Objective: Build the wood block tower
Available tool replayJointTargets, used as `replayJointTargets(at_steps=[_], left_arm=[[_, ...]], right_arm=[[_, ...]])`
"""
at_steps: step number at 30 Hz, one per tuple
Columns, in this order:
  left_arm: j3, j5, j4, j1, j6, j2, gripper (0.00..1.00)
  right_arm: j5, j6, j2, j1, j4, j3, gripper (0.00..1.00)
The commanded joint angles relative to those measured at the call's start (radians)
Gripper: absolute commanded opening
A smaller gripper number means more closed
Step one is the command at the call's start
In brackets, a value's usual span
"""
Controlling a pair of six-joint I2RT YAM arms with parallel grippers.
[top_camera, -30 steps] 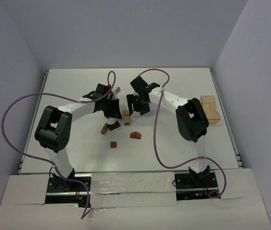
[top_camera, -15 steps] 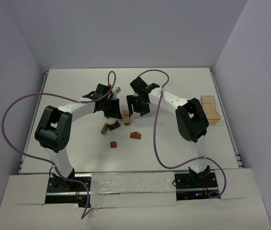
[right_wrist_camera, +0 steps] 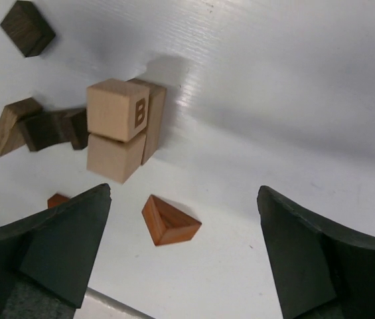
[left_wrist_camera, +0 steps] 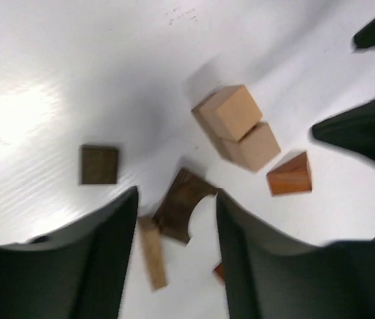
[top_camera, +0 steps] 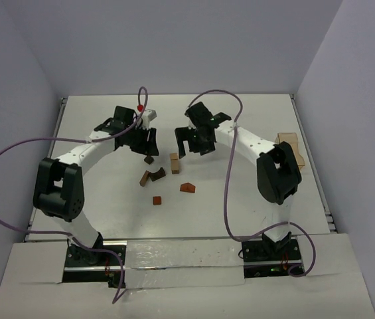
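Grippers: the left gripper and the right gripper flanked the stack half a second ago. Both have since drawn back toward 12 o'clock, and each has its jaws spread with nothing between them.
Tower: the wood block tower appears to be two pale tan cubes, one atop the other, the upper marked B, and a longer tan block set against them. It stands free at mid-table on the same spot as before.
Dark cube: a small dark brown wooden cube lies at 9 o'clock of the tower. It has come into plain sight where the left gripper hung a second ago.
Meaning: the stack seems to have survived the release, the tower is barely begun, and a next piece must be fetched.
Loose blocks: a dark brown wooden arch touches a tan wooden plank at 8 o'clock. A reddish-brown wooden wedge lies at 5 o'clock, and a small reddish wooden block at 7 o'clock.
Box: a light-tan open wooden box sits at 3 o'clock, well apart.
Obstacles: the dark cube is near the tower, so a spread finger reaching for it could knock the stack. The arch and plank would likely disturb one another if either is lifted.
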Motion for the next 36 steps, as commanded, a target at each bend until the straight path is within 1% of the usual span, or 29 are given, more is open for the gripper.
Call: replayJointTargets(at_steps=[1,3,4,5,6,7,8,9,10,14,17,20,22,26,30,36], left_arm=[[0.108,0.032,-0.177,0.021,0.363,-0.115,0.64],[0.130,0.014,-0.278,0.020,0.528,-0.163,0.85],[0.143,0.016,-0.316,0.020,0.610,-0.169,0.87],[0.156,0.034,-0.379,0.019,0.682,-0.168,0.87],[0.169,0.065,-0.466,0.018,0.772,-0.161,0.83],[0.166,0.090,-0.510,0.019,0.823,-0.158,0.76],[0.157,0.125,-0.547,0.021,0.880,-0.155,0.79],[0.143,0.197,-0.631,0.029,0.989,-0.154,0.99],[0.106,0.219,-0.647,0.032,1.124,-0.157,0.99],[-0.015,0.288,-0.562,0.032,1.276,-0.194,0.99],[-0.055,0.263,-0.480,0.015,1.304,-0.217,0.99],[-0.089,0.203,-0.414,-0.005,1.358,-0.221,0.98],[-0.110,0.176,-0.391,-0.016,1.395,-0.220,0.98],[-0.160,0.166,-0.341,-0.023,1.472,-0.222,0.95],[-0.186,0.184,-0.335,-0.023,1.569,-0.201,0.88],[-0.144,0.186,-0.340,-0.021,1.620,-0.124,0.84]], right_arm=[[-0.024,-0.075,-0.135,-0.025,-0.006,-0.030,1.00],[-0.045,-0.100,-0.175,-0.040,-0.004,-0.048,1.00],[-0.053,-0.104,-0.190,-0.047,-0.004,-0.050,1.00],[-0.062,-0.108,-0.207,-0.055,-0.005,-0.051,1.00],[-0.071,-0.111,-0.218,-0.071,-0.006,-0.052,1.00],[-0.077,-0.113,-0.224,-0.086,-0.010,-0.050,1.00],[-0.083,-0.113,-0.228,-0.089,-0.010,-0.050,1.00],[-0.095,-0.113,-0.230,-0.109,-0.013,-0.050,1.00],[-0.102,-0.113,-0.236,-0.121,-0.016,-0.050,1.00],[-0.124,-0.116,-0.268,-0.176,-0.016,-0.085,1.00],[-0.118,-0.126,-0.280,-0.195,-0.020,-0.106,1.00],[-0.120,-0.130,-0.282,-0.211,-0.027,-0.113,1.00],[-0.126,-0.128,-0.278,-0.219,-0.025,-0.119,1.00],[-0.129,-0.125,-0.273,-0.226,-0.019,-0.124,1.00],[-0.122,-0.124,-0.269,-0.229,-0.026,-0.116,1.00],[-0.112,-0.127,-0.272,-0.229,-0.024,-0.126,1.00]])
